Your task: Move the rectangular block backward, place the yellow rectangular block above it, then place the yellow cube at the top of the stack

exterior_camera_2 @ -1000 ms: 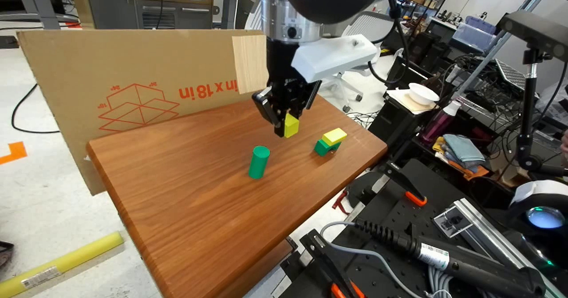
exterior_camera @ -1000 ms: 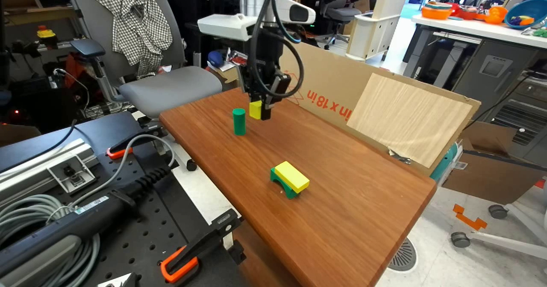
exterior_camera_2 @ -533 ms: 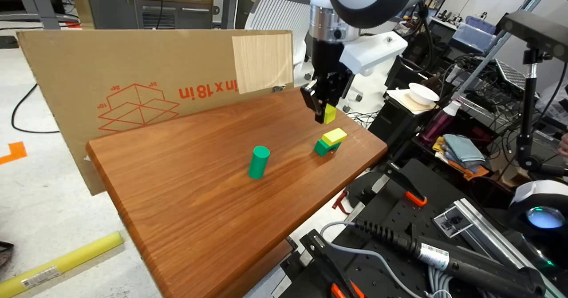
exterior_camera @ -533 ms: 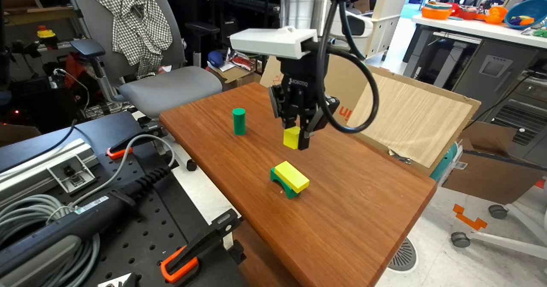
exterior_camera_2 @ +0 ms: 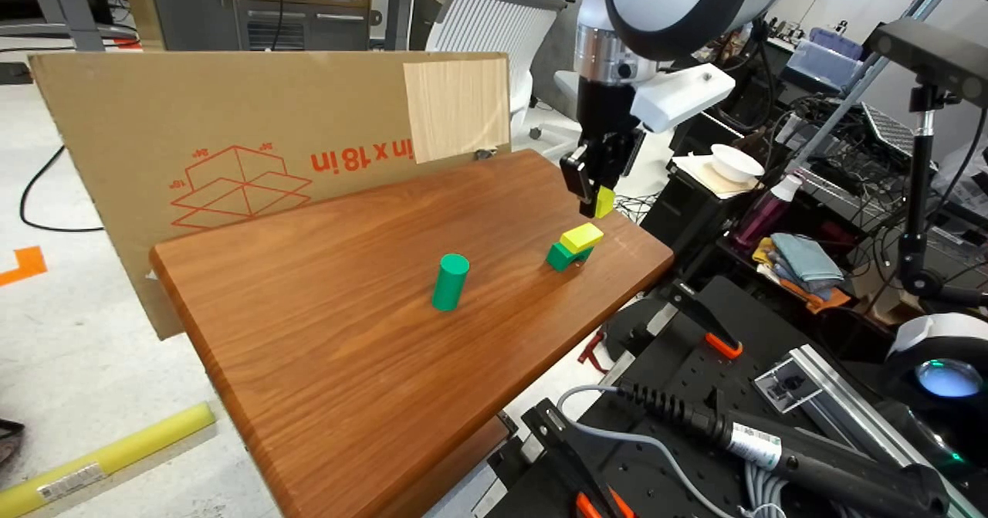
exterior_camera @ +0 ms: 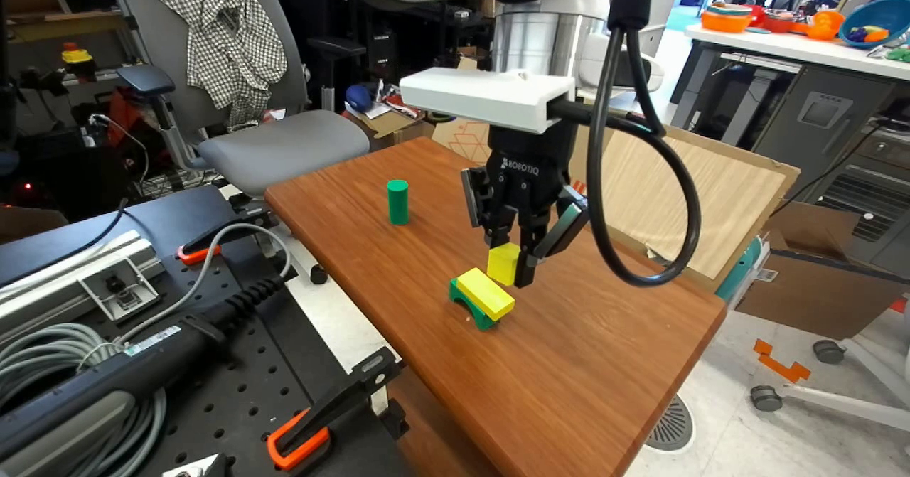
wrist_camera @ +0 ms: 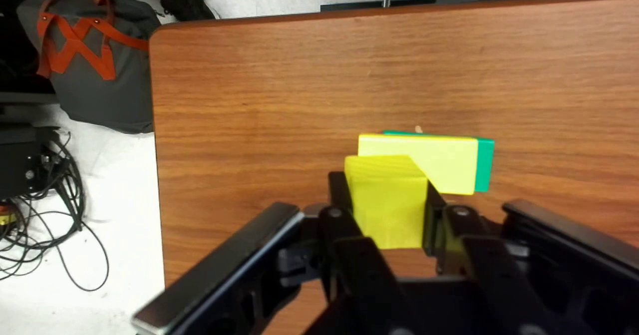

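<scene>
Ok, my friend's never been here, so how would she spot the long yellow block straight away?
Find the brown wooden tabletop, then the small green arched block standing on it. The long yellow block lies flat on top of that. It's longer and flatter than the yellow cube, which is gripped in the pincer instead.

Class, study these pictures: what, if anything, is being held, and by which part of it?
The cube, by two opposite side faces, pinched between the jaws of the tool.
</scene>
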Available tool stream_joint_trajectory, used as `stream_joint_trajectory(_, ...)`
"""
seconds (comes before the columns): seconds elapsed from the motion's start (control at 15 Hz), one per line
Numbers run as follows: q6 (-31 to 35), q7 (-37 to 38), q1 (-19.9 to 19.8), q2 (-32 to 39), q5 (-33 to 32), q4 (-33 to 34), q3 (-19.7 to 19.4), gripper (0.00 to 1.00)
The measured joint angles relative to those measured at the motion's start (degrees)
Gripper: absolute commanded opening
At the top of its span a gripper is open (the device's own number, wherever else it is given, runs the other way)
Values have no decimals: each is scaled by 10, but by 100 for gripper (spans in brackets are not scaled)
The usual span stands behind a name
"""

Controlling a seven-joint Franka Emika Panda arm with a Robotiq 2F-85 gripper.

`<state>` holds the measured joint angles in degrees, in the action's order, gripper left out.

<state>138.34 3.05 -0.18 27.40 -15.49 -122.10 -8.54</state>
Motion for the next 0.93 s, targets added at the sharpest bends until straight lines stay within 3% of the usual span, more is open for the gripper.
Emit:
stream_joint_trajectory(0.53, 14, -34, -7, -1, 10, -25, 8, 8)
stream_joint_trajectory(0.93, 47, -158, -57, -8, 95, -40, 67, 8)
